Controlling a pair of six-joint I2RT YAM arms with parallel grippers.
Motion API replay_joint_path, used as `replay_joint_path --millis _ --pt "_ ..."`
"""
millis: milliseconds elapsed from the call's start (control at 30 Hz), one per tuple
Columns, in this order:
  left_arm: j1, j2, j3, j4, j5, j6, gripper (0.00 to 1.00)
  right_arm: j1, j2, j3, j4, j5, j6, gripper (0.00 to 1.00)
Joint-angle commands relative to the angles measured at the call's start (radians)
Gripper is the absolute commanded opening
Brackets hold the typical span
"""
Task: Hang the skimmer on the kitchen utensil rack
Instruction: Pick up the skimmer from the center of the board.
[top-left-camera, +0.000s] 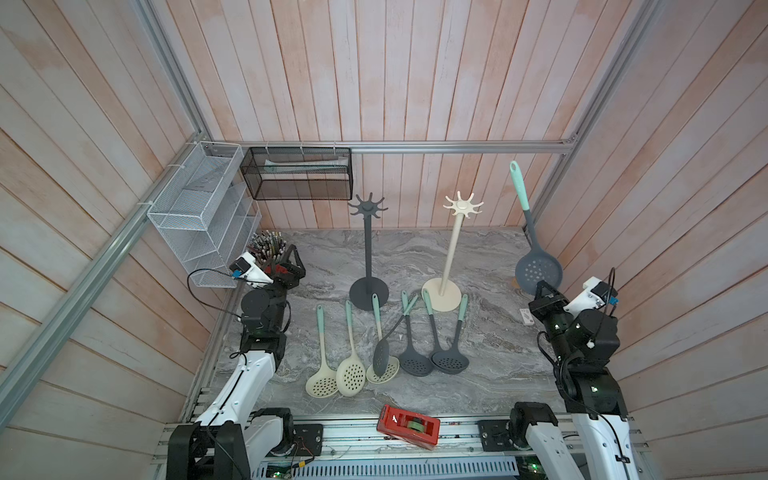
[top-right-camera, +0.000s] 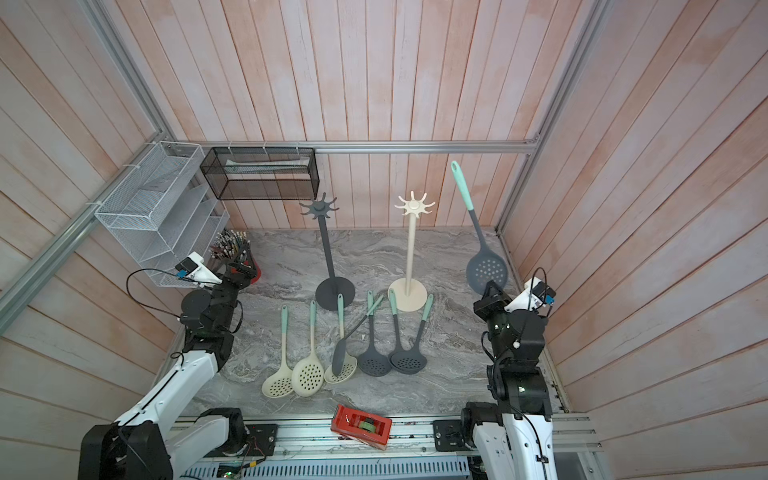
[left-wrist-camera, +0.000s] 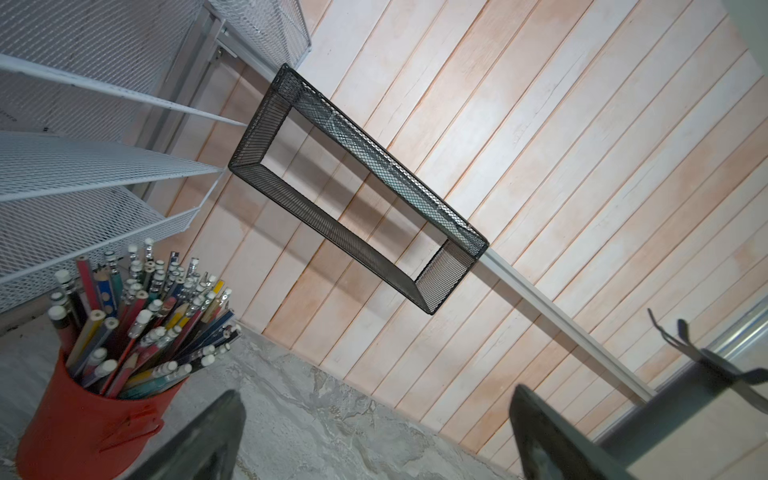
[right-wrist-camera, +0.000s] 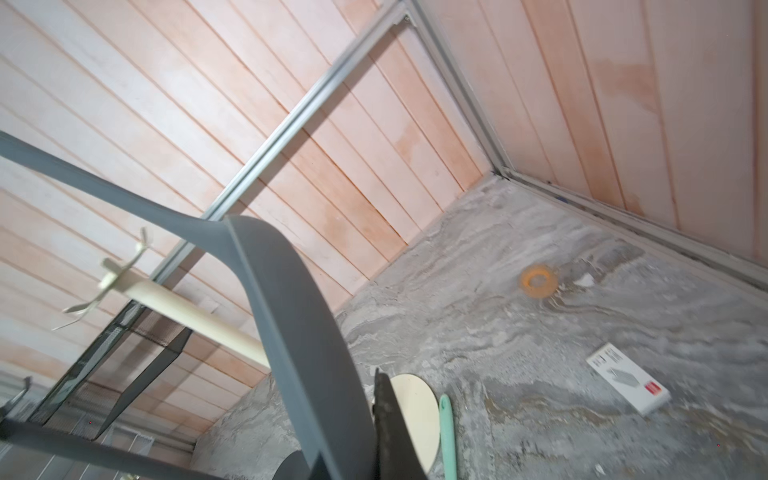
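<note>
Right claw pinches the bowl rim of the dark grey perforated skimmer with mint handle, upright, apart from the cream utensil rack. Probably light and bendy; a grip at the neck would steady it. Left claw gapes empty.

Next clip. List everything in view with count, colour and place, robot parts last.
held skimmer: one, dark grey with teal handle, upright at right rear
cream skimmers: three, teal handles, lying at table centre
dark grey skimmers: apparently four, lying beside them, one across a cream head
dark grey rack: one, standing mid-table
cream rack: one, standing beside it
tape dispenser: one, red, front edge
pencil cup: one, red, full, left rear
mesh organiser: one, white, left wall
mesh basket: one, black, back wall
small box: one, white, right side
ring: one, orange, right rear
table: grey marble
left gripper: open, by the pencil cup
right gripper: shut on the held skimmer's head
</note>
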Motion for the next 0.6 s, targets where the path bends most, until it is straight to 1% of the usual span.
replay_joint_path --millis 0,133,233,333,367,400,467,567 --pt "-0.005 0.007 0.064 0.016 0.095 -0.027 1.00 0.008 0.001 0.040 0.165 -0.137 -0.096 0.00" --pt "-0.041 0.007 0.116 0.023 0.192 -0.003 1.00 0.044 0.016 0.037 0.221 -0.256 -0.100 0.00" --pt "-0.092 -0.004 0.155 0.017 0.274 0.047 1.00 0.132 0.031 0.034 0.244 -0.268 -0.124 0.00" --pt "-0.134 -0.010 0.186 0.025 0.381 0.076 1.00 0.270 0.056 0.039 0.255 -0.222 -0.171 0.00" --pt "-0.145 -0.010 0.194 0.030 0.418 0.082 0.98 0.341 0.071 0.043 0.256 -0.180 -0.196 0.00" --pt "-0.156 -0.011 0.204 0.030 0.444 0.087 0.97 0.389 0.083 0.047 0.263 -0.146 -0.214 0.00" --pt "-0.177 -0.015 0.224 -0.004 0.456 0.096 0.93 0.512 0.122 0.060 0.269 -0.070 -0.255 0.00" --pt "-0.206 -0.019 0.256 -0.074 0.447 0.128 0.93 0.627 0.185 0.072 0.295 -0.007 -0.295 0.00"
